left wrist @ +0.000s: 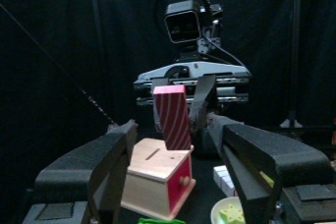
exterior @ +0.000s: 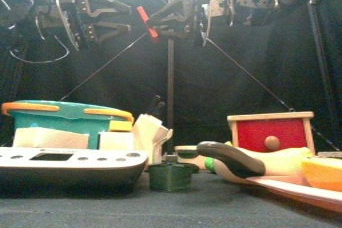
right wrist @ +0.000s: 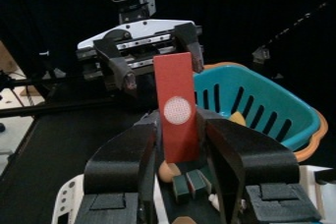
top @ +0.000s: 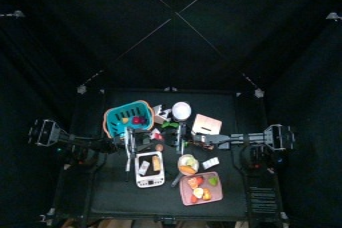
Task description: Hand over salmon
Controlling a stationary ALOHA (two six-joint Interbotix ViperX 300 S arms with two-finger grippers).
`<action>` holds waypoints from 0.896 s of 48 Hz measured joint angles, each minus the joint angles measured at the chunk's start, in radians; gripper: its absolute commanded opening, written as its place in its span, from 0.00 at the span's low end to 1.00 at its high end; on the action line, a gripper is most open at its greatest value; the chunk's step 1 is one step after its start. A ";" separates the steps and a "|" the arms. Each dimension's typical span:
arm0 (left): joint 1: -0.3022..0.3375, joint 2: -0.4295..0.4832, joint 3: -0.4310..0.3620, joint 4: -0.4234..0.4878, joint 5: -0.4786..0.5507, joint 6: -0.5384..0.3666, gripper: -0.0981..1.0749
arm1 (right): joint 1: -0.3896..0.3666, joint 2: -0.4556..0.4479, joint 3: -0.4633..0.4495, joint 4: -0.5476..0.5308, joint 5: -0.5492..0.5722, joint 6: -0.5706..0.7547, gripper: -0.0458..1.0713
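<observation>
Gripping the salmon (right wrist: 176, 110) upright, the right gripper (right wrist: 182, 128) is clamping the lower part of the red slab and is presenting it in mid-air, high above the table (exterior: 160, 207). The left gripper (left wrist: 174, 130) is facing it, with its jaws standing wide apart and nothing between them. To do the handover well, the left arm is probably needing to straddle the slab's free upper part, clear of the right jaws, and close firmly before the right one lets go. Coming in off-centre is risking a knock of jaw against jaw or a twisted slab. Below, the table is looking crowded: a teal basket (exterior: 54, 122), a white kitchen scale, a small green cup (exterior: 171, 175), a red-and-wood box (exterior: 271, 132) and a plate (exterior: 287, 194) of toy food are lying under the exchange, so a dropped piece is likely landing among them.
</observation>
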 measured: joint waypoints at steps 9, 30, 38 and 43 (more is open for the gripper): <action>0.002 0.055 -0.040 0.038 -0.009 -0.020 0.88 | 0.002 0.002 -0.002 -0.002 0.000 0.000 0.65; 0.008 0.118 -0.072 0.043 -0.075 -0.029 0.88 | 0.005 0.012 -0.003 -0.003 0.000 0.000 0.65; 0.008 0.130 -0.074 0.044 -0.092 -0.028 0.86 | 0.011 0.017 -0.006 -0.005 0.000 0.000 0.65; 0.008 0.130 -0.074 0.044 -0.094 -0.028 0.80 | 0.009 0.017 -0.008 -0.003 0.000 0.000 0.65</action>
